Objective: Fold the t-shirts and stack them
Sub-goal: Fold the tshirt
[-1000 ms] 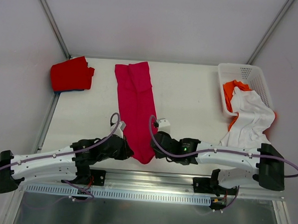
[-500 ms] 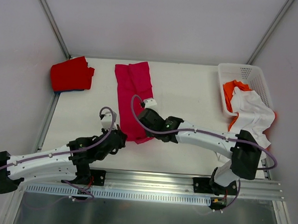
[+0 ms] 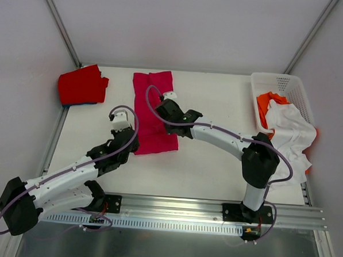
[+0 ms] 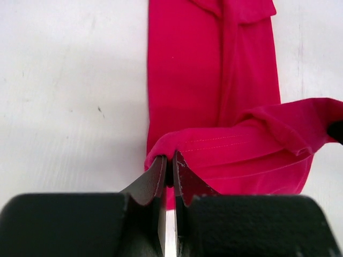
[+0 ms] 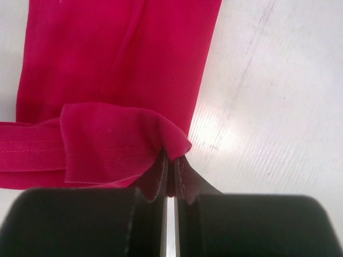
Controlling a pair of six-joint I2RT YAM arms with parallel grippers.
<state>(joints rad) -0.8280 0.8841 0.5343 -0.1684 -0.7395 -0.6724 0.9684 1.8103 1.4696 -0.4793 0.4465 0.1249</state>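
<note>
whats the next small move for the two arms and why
Probably move the left end effector and right end effector toward the far end of the pink shirt and lower the hem there: each is shut on a hem corner, lifted and doubled over only part of the shirt.

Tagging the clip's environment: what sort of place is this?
Most likely a robotics lab test cell, not a home: a bare white table boxed in by plain white panels on metal struts, an aluminium mounting rail along its near edge, and t-shirts staged in a white lattice basket.

White table (image 3: 219, 102) — plain pale walls (image 3: 182, 25) behind.
</note>
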